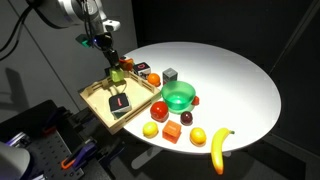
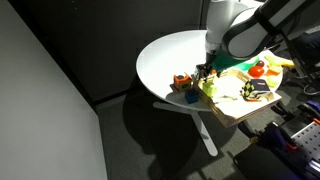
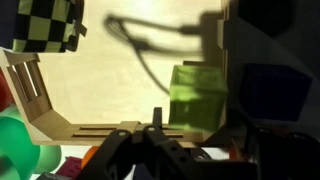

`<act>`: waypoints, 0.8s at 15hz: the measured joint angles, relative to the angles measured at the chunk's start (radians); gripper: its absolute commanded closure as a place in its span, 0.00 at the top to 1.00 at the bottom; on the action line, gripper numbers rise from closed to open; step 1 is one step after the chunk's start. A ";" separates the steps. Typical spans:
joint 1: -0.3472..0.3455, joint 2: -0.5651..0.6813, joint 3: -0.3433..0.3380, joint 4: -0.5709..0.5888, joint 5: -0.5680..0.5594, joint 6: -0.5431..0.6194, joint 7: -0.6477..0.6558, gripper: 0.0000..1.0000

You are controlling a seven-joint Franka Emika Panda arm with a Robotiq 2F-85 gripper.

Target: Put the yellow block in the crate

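The yellow block (image 3: 197,98) is a yellow-green cube, blurred and close in the wrist view. It sits between my gripper's (image 3: 193,118) fingers, over a corner of the crate (image 3: 60,125). In both exterior views the gripper (image 1: 112,60) (image 2: 207,70) hangs over a corner of the light wooden crate (image 1: 95,100) (image 2: 235,105), with the block (image 1: 116,73) (image 2: 209,87) at its tip. The gripper is opening. A black checkered object (image 1: 119,102) lies inside the crate.
On the round white table (image 1: 230,80) stand a green bowl (image 1: 180,96) and a grey cube (image 1: 171,74). Near the front edge are two lemons (image 1: 151,130), a banana (image 1: 219,148) and red and orange pieces (image 1: 172,131). More small blocks sit beside the crate (image 1: 145,70).
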 measured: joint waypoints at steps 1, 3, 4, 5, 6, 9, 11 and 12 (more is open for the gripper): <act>-0.015 -0.015 0.001 -0.020 0.000 0.004 0.000 1.00; -0.042 -0.046 0.007 -0.054 0.000 0.012 -0.002 1.00; -0.055 -0.062 0.012 -0.069 0.000 0.015 -0.003 1.00; -0.066 -0.078 0.018 -0.081 0.000 0.016 -0.003 1.00; -0.075 -0.095 0.026 -0.091 0.000 0.016 -0.003 1.00; -0.104 -0.146 0.057 -0.121 0.015 0.013 -0.008 1.00; -0.120 -0.179 0.081 -0.134 0.041 -0.007 -0.019 1.00; -0.127 -0.194 0.093 -0.138 0.061 -0.025 -0.032 1.00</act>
